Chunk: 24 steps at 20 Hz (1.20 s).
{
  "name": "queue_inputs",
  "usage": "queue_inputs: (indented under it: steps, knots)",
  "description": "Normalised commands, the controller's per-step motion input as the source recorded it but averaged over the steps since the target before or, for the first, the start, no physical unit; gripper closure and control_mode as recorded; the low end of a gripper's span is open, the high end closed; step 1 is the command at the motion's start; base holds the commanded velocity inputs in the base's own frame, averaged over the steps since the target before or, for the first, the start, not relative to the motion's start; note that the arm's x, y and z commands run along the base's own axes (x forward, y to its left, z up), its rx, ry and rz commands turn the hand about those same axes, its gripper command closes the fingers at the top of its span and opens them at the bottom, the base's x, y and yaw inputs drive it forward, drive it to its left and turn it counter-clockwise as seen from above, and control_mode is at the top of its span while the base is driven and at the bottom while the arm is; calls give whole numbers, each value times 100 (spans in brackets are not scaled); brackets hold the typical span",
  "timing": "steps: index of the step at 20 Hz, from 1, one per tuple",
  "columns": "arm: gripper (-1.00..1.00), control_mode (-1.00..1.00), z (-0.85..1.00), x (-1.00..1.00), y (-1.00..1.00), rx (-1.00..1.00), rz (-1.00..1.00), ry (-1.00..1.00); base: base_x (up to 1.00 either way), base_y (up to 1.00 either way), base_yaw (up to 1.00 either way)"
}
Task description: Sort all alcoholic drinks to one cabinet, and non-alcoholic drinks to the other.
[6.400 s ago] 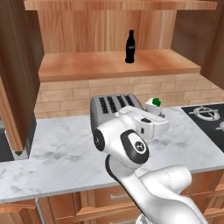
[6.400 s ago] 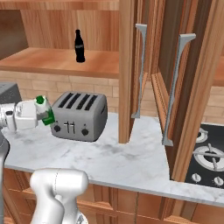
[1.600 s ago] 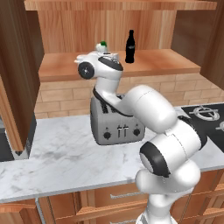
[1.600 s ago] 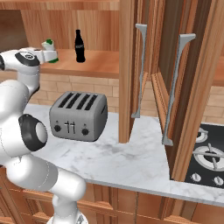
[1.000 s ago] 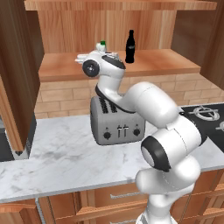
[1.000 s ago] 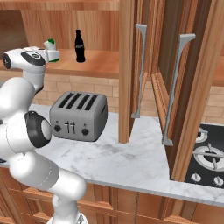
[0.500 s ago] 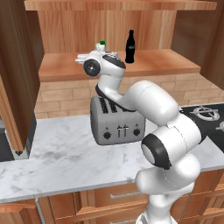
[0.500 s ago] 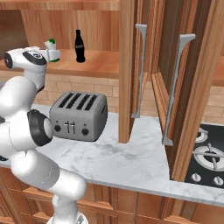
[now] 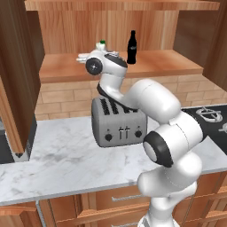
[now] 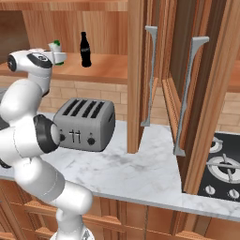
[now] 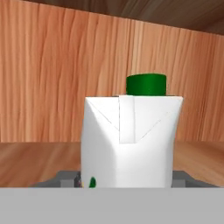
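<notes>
One carton (image 11: 131, 140) stands upright, green top up, between the parted gripper (image 11: 127, 181)

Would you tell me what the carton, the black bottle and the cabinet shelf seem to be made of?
Carton: matte white folded paperboard, judging by its creased top, with a glossy green, probably plastic cap.
Black bottle: glossy dark glass or plastic; unclear which.
Cabinet shelf: reddish-brown wood with visible grain.

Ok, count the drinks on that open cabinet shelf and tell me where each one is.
2. The black cola bottle stands upright mid-shelf; the green-topped carton is to its left, between the claw's jaws. Others may be hidden.
</notes>
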Motion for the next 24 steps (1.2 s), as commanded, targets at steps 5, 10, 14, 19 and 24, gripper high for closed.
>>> queue_inputs:
  steps: [5,10,14,19,24]
  knots:
    - [-100,-100,-17,6,0,3,2,0,0,0,0]
    - [-100,-100,-3,0,3,0,0,0,0,0,0]
    - [-100,-100,1,-9,0,0,0,-1,0,0,0]
    - [-100,-100,4,-14,0,0,4,-5,0,0,0]
    - [-100,-100,4,-9,-2,0,3,-4,0,0,0]
